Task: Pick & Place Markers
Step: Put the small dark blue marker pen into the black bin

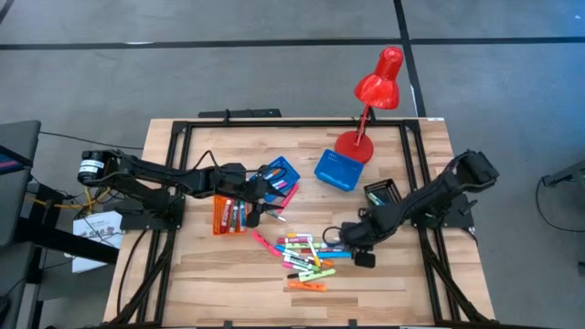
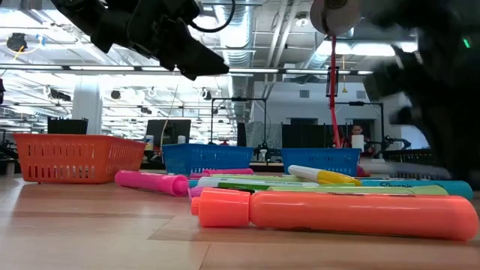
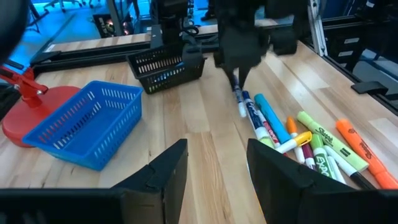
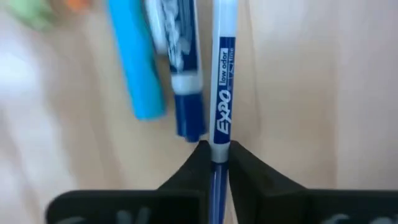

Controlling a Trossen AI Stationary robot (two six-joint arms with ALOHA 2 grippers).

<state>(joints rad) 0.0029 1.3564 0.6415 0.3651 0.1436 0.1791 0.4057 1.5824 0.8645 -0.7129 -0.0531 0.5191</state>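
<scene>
Wooden desk (image 1: pixel 201 274), markers (image 1: pixel 306 256) piled at centre front, lamp (image 1: pixel 373 91) at the back.
Right hand (image 4: pixel 213 163) is down at the pile's right edge, clenched on a thin blue Expo marker (image 4: pixel 222 93) that is held just off the desk; a dark blue marker (image 4: pixel 183 81) and a light blue marker (image 4: pixel 135 62) lie just beside it. Left hand (image 3: pixel 214 171) hangs released above the desk between the orange tray (image 1: pixel 228 215) and the pile, holding nothing. Blue trays (image 1: pixel 340 170) and a black tray (image 1: pixel 381 193) sit further back; some markers already lie in the orange tray.
</scene>
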